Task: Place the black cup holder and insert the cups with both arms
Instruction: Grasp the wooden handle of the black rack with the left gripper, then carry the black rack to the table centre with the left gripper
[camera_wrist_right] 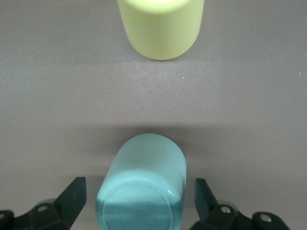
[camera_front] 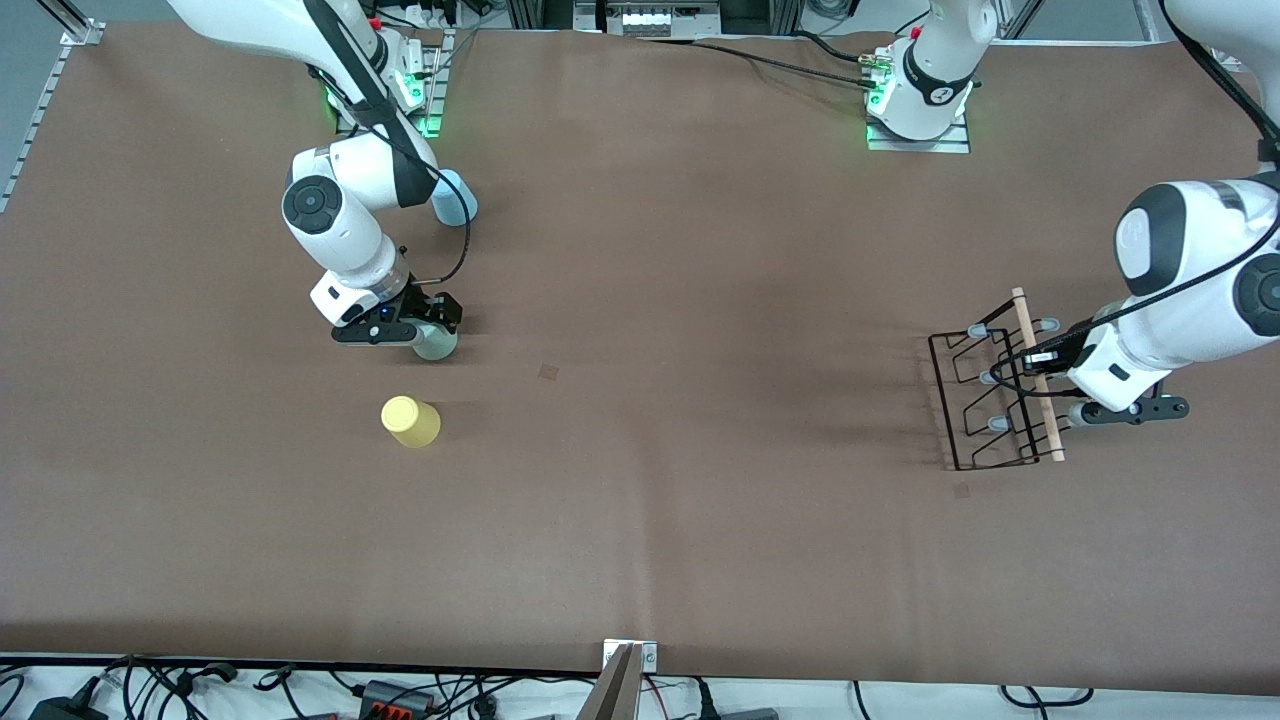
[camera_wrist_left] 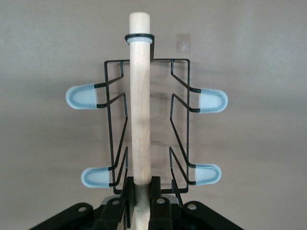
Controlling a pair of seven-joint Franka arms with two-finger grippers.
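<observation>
Now, left pincer (camera_wrist_left: 139, 211) clamps rack handle (camera_wrist_left: 139, 96), right pincer (camera_wrist_right: 139, 201) straddles green cup (camera_wrist_right: 143, 184) — agape.

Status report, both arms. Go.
Left end effector shut on cup holder handle. Right end effector open around pale green cup. Yellow cup close by, not blocking.

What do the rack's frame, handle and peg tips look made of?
The black cup holder frame looks like thin bent metal wire, coated black. Its handle looks like unfinished light wood, faint grain showing. The peg tips look like translucent soft plastic or rubber caps. The left gripper clamps the handle.
</observation>
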